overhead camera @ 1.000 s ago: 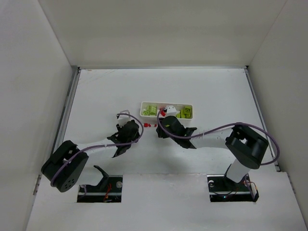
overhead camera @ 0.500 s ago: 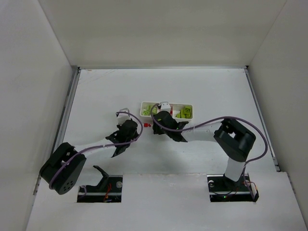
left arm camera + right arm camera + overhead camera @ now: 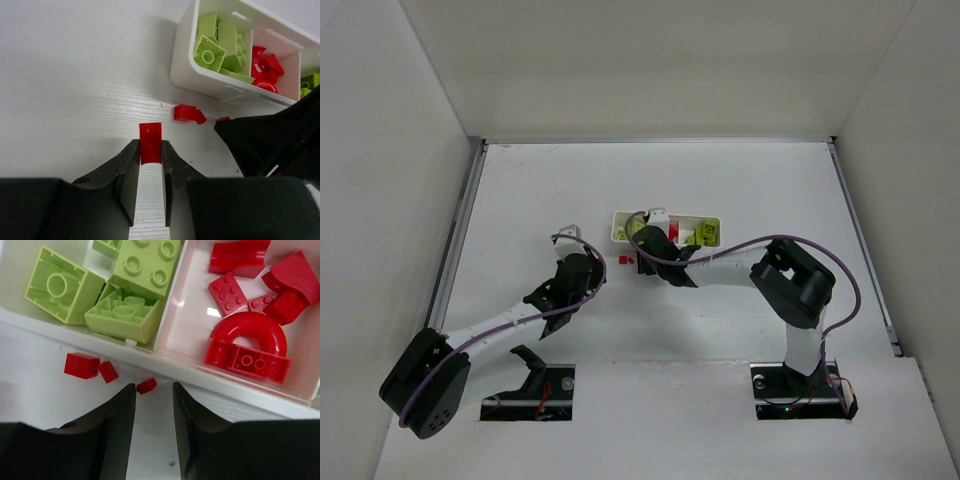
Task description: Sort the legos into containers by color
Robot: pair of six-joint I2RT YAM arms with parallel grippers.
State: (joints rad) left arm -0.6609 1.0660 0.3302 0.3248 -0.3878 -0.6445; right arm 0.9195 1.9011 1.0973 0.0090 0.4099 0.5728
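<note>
Seen from above, your left gripper [image 3: 150, 146] sits left of centre, its fingers clamped on a small red brick [image 3: 150, 132] whose upper end sticks out past the tips. Bare white table [image 3: 520, 200] stretches from it to the metal rail [image 3: 460, 230] on the left edge and up to the back wall [image 3: 650, 70].

Just right of the held brick, two loose red pieces [image 3: 189, 113] lie touching on the table, close to the near wall of the white tray [image 3: 182, 62].

The tray sits at centre frame. Its left compartment holds lime-green bricks [image 3: 135, 270] and its middle compartment holds red pieces [image 3: 248, 347]. More lime bricks [image 3: 705, 235] fill the right compartment.

Your right gripper [image 3: 153, 390] hovers at the tray's near edge with its jaws apart and gripping nothing. A tiny red piece [image 3: 146, 385] lies on the table at the mouth of the gap, just beside the tray wall.

To the right of the tray, bare table runs to the right edge rail [image 3: 860, 240].
</note>
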